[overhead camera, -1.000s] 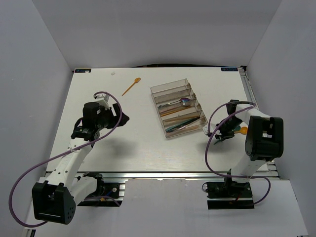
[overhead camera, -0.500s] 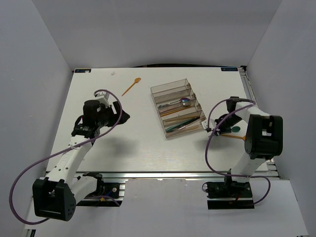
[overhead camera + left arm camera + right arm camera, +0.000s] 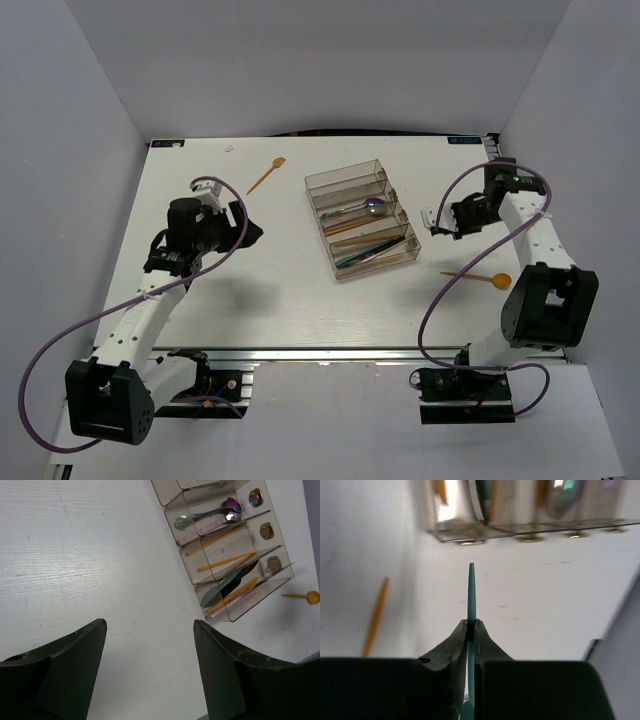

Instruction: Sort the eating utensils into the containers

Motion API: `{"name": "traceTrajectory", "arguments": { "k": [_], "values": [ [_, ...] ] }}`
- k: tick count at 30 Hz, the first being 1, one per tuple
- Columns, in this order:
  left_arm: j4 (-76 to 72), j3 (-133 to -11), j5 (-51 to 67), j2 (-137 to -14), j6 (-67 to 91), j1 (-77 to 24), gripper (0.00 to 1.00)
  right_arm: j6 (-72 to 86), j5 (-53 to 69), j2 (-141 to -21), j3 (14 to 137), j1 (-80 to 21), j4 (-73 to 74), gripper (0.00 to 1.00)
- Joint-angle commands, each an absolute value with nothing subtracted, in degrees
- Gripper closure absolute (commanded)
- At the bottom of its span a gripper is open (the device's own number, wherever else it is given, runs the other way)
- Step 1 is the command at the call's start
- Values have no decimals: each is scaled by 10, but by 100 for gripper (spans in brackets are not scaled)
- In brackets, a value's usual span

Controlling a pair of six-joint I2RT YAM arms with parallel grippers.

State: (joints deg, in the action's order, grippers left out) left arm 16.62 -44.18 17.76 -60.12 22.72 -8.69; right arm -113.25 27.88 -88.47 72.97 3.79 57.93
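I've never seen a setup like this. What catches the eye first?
A clear tray sits mid-table, its compartments holding colourful cutlery. To its right, the right gripper pinches a thin teal utensil edge-on. An orange spoon lies loose on the table nearby.

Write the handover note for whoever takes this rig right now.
Left gripper: open, empty, hovering left of the tray.
Right gripper: shut on a teal utensil, raised right of the tray.
Done: several utensils lie in three compartments; the farthest looks empty.
Left: place the teal one, then the orange spoon right of the tray and the orange utensil far-left of it.
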Motion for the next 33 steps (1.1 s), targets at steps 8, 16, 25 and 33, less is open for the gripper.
{"name": "traceTrajectory", "arguments": {
  "k": [8, 16, 25, 33],
  "values": [
    [165, -483, 193, -607, 214, -82, 18, -1000, 361, -903, 821, -153, 418, 100],
    [179, -460, 182, -555, 236, -82, 18, -883, 307, -1076, 958, -243, 265, 100],
    [215, -435, 155, -495, 248, -81, 18, -833, 294, -1179, 1005, -259, 213, 100],
    [217, -452, 155, -517, 237, -81, 18, -817, 272, -1195, 958, -268, 176, 98]
  ]
}}
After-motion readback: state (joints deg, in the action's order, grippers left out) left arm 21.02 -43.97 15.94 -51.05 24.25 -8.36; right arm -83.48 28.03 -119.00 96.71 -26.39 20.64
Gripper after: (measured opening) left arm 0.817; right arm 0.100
